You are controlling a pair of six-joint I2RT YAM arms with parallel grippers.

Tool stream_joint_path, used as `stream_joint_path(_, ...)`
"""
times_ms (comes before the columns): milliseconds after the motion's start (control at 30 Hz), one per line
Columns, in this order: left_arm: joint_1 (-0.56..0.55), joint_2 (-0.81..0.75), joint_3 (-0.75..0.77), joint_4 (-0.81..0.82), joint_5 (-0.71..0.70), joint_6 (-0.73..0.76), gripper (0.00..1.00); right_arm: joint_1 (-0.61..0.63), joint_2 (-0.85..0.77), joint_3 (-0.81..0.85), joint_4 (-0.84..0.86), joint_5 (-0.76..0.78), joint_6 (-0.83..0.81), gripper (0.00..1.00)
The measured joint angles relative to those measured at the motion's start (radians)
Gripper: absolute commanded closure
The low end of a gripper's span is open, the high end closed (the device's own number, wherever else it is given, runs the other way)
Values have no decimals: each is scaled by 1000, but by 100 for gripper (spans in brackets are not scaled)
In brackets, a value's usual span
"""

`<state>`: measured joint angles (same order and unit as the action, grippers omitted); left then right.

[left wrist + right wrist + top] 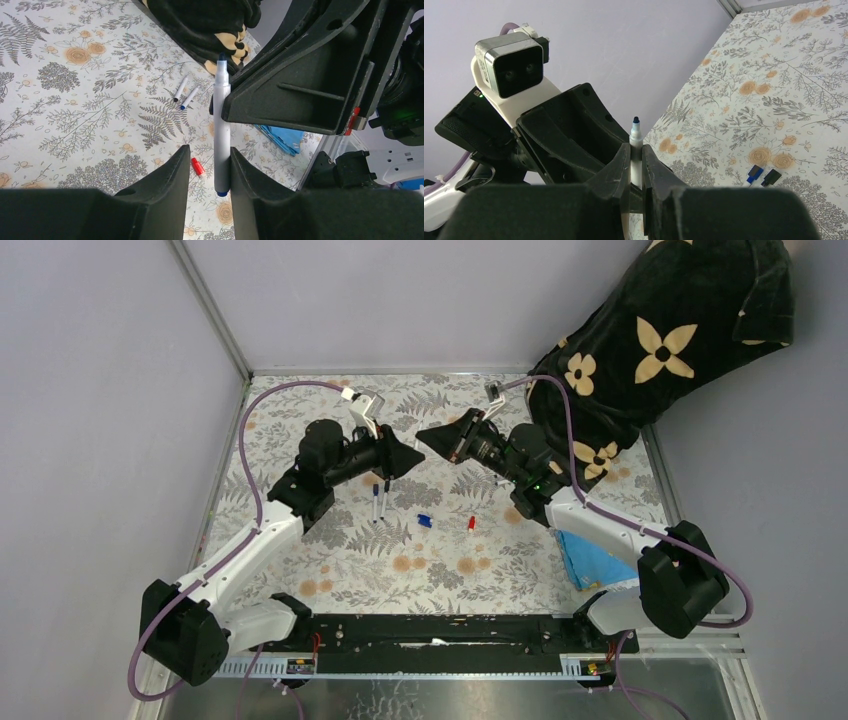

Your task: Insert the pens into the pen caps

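Note:
My right gripper [636, 150] is shut on a white pen [636, 136] whose blue tip points up past the fingertips. In the left wrist view this pen [221, 125] stands between my left gripper's [209, 150] open fingers, resting against the right finger [240, 165]. The two grippers meet above the table's middle, left [416, 455] and right [424, 438]. Two more pens [380, 500] lie side by side on the cloth below; another two show in the left wrist view [184, 94]. A blue cap [424, 521] and a red cap [471, 524] lie nearby; the red cap [198, 166] shows between my left fingers.
A dark bag with yellow flowers [660, 340] fills the back right. A folded blue cloth [598, 560] lies at the right front. The floral table cover [330, 570] is bounded by grey walls. Blue and black pen ends [761, 175] show in the right wrist view.

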<state>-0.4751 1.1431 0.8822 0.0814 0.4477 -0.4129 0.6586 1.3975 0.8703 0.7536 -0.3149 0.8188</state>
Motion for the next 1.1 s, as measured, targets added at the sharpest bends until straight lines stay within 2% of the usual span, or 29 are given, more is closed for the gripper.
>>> stream_joint_path(233,0,0,0,1,-1,0,62,19,13,9,-9,-21,-14,99)
stream_joint_path(500,1,0,0,1,8,-4,87,27,26,10,-16,-26,-31,94)
stream_joint_path(567,2,0,0,1,9,-4,91,28,26,11,-16,-26,-37,90)
stream_joint_path(633,2,0,0,1,9,-5,100,28,26,13,-19,-26,-43,83)
stream_joint_path(733,4,0,0,0,9,-4,100,29,25,19,-31,-24,-61,71)
stream_joint_path(867,16,0,0,-6,-12,-3,100,31,-8,22,-108,-14,-123,62)
stream_joint_path(1100,40,-4,0,-6,-66,1,100,35,-154,5,-298,44,-270,58)
